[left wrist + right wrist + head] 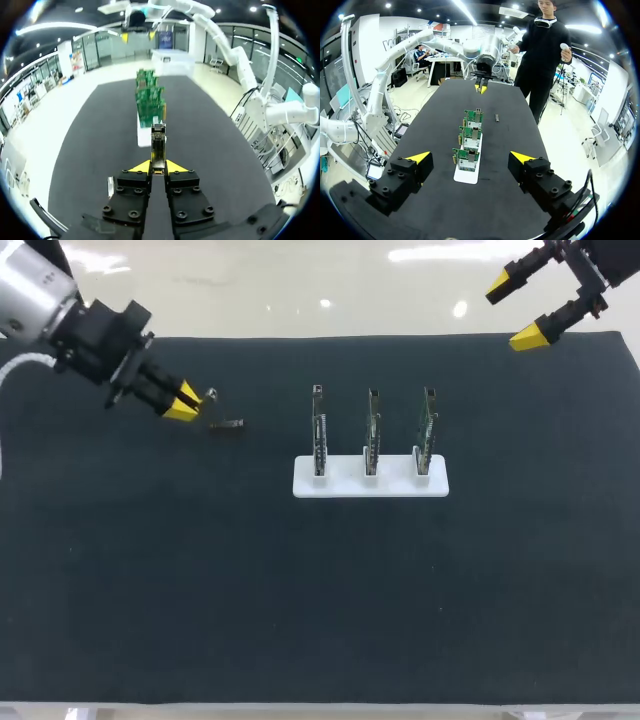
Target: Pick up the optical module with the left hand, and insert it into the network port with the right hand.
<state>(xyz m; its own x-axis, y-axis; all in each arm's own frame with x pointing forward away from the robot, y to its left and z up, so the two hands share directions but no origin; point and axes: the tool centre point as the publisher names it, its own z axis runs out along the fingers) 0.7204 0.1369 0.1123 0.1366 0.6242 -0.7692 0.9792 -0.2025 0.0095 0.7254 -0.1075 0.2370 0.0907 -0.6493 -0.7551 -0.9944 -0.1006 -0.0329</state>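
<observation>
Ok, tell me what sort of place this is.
Probably a robotics test bench for electronics assembly: a black-matted table, a white holder with three upright circuit boards, the left tool shut on an optical module, and the right tool open.

No text, label or number can be read on anything on the table. Circuit boards [372,430] in the white holder [345,486]: any print is too small to tell. Optical module [158,142]: no legible marking on the face that shows.
</observation>
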